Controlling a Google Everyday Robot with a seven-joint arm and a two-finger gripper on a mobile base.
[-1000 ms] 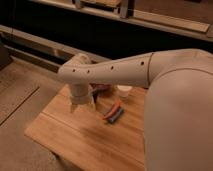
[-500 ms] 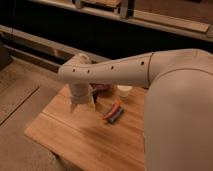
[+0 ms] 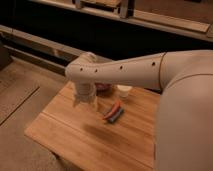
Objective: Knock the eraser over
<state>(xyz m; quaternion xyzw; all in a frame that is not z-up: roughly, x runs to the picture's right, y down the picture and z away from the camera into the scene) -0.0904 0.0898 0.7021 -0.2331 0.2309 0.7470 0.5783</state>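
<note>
The robot's pale arm (image 3: pixel 125 70) reaches in from 3 o'clock and bends down at the wrist. Its hand (image 3: pixel 85 101) hangs over the far left part of the wooden table (image 3: pixel 60 135), well above the boards. The hand is partly open; it shows only as a pale, blurred shape.

At 2 o'clock from the hand, partly hidden behind the arm, sits a purple bowl (image 3: pixel 105 87). A small white cup (image 3: pixel 123 91) stands upright at 3 o'clock from the bowl, near it. At 4 o'clock from the hand lie an orange stick (image 3: pixel 114 108) and a dark-blue stick (image 3: pixel 117 115), side by side and slanted.

The eraser cannot be made out; nothing dark and oblong shows apart from the dark-blue stick and the hand's shadow (image 3: pixel 97 127) at 6 o'clock.
</note>
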